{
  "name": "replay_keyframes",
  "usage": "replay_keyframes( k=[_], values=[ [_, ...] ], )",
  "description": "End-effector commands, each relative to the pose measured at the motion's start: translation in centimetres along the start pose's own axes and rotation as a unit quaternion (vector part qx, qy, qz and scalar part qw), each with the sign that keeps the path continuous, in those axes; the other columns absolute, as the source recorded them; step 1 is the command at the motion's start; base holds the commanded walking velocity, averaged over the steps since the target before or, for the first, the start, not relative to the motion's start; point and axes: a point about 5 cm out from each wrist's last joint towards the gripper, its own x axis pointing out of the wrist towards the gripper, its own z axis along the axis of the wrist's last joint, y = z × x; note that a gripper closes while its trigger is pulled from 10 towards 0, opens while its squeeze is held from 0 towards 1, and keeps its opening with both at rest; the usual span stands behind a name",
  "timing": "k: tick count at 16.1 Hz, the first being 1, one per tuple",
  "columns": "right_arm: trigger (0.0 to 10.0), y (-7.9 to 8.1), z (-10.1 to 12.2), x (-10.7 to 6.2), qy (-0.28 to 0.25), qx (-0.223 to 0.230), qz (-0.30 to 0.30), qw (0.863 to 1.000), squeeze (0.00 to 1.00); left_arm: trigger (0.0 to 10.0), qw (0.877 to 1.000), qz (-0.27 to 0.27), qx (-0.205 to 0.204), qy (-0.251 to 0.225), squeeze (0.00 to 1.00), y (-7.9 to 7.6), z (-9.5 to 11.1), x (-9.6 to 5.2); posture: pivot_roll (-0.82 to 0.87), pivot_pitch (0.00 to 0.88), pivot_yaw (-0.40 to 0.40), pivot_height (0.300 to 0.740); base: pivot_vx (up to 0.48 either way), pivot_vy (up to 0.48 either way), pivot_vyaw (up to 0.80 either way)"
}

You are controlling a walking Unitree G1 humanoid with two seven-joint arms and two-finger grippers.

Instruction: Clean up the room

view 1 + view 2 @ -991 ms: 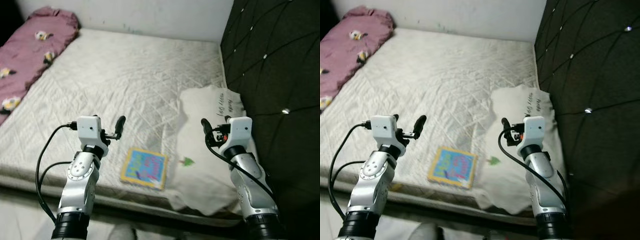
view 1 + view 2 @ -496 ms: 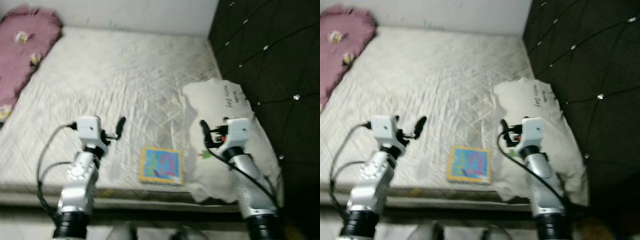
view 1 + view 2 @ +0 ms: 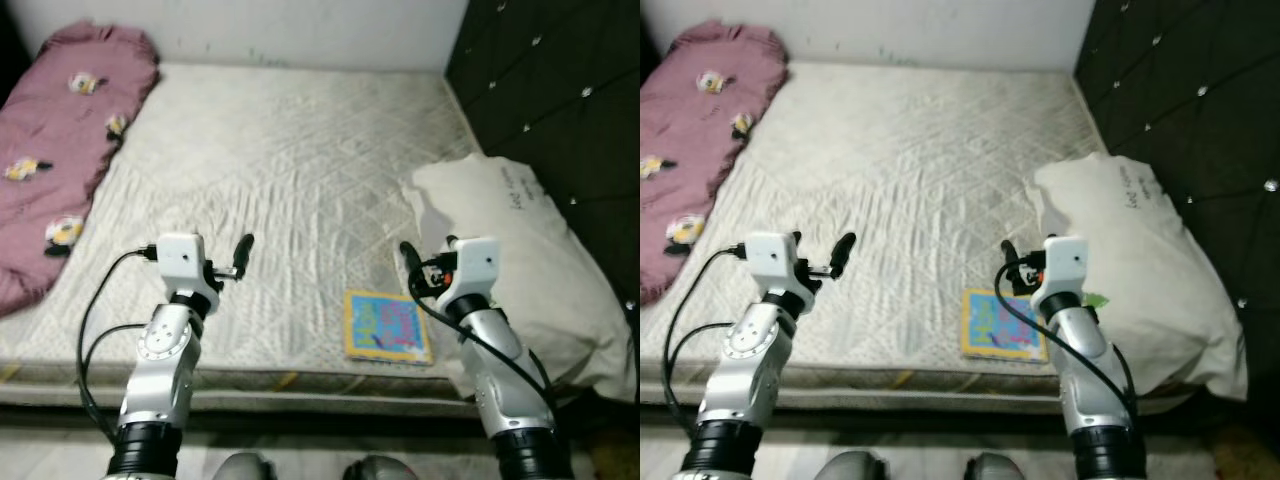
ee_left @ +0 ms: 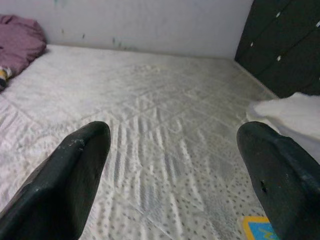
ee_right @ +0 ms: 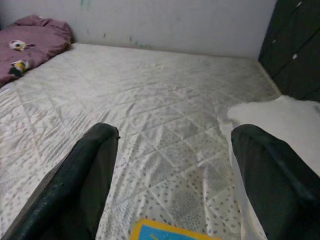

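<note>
Approach looks to be the step in hand: both arms are reaching over the mattress (image 3: 290, 150), the left gripper (image 3: 243, 253) and right gripper (image 3: 408, 262) spread wide and carrying nothing. Lying in the lower middle of the frame, the colourful book (image 3: 386, 326) is sitting near the bed's front edge, just beside the white pillow (image 3: 520, 250) at right, with a pink blanket (image 3: 60, 150) at upper left. Next, I judge, I need to keep moving left along the bed.
</note>
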Motion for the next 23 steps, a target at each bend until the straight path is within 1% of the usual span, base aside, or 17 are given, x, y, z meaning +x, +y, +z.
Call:
replay_keyframes(
  k=[1,5,23],
  values=[
    [10.0,0.5,0.49,0.23,-0.011,0.001,0.006,1.0,0.0,10.0,1.0,0.01,0.005,0.0,0.0,0.7,0.15,-0.09,-0.04,0.028,-0.024,0.74,0.0,0.48,0.0],
    [10.0,0.46,0.41,0.25,-0.01,-0.002,0.007,1.0,0.0,10.0,1.0,0.008,0.004,-0.001,0.0,0.51,0.18,0.02,-0.04,0.028,-0.026,0.74,0.0,0.48,0.0],
    [10.0,-0.01,0.2,0.41,0.0,-0.013,-0.006,1.0,0.0,10.0,1.0,0.012,-0.001,0.002,0.0,0.61,0.0,0.13,-0.04,0.042,-0.029,0.74,0.0,0.48,0.0]
  ],
)
